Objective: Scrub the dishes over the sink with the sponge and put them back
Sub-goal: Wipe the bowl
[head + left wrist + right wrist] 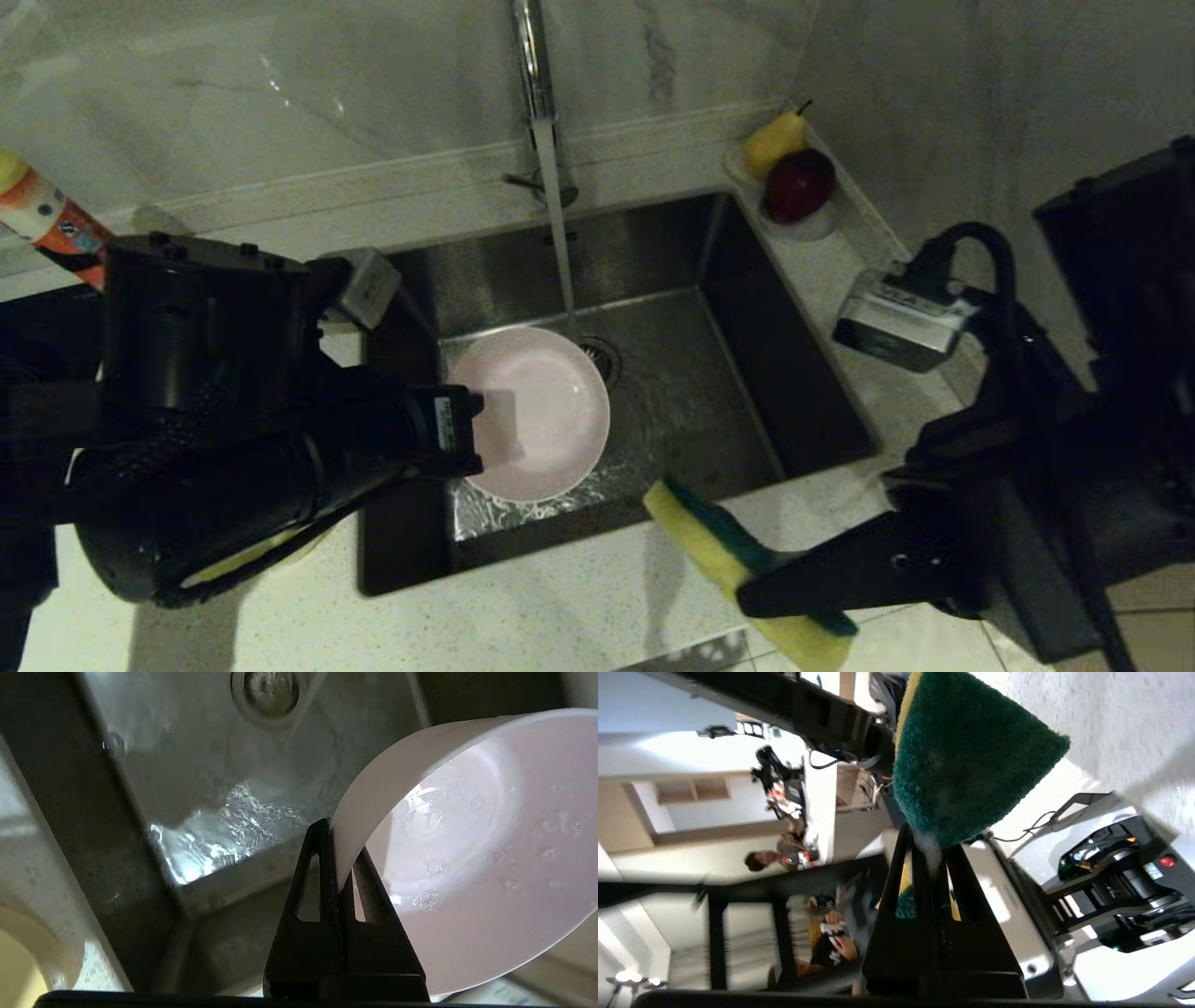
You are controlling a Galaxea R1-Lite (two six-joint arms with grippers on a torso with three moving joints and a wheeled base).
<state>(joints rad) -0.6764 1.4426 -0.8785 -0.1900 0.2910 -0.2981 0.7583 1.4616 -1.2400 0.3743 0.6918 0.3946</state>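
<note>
My left gripper [478, 437] is shut on the rim of the pale pink bowl [540, 413], holding it over the steel sink [747, 373] just beside the running stream of water. In the left wrist view the fingers [322, 858] pinch the bowl's wall [467, 858], which has drops inside, above the wet sink floor [196, 788]. My right gripper [752, 593] is shut on the yellow and green sponge [709, 551] above the counter's front edge, in front of the sink's right half. In the right wrist view the sponge's green face [966, 756] sticks out past the gripper [930, 847].
The chrome tap [532, 56] pours water [560, 243] near the drain [602, 357]. A clear dish with a pear and a red apple [794, 187] sits at the sink's back right corner. A yellow bowl [245, 556] lies under my left arm. An orange bottle [47, 219] stands far left.
</note>
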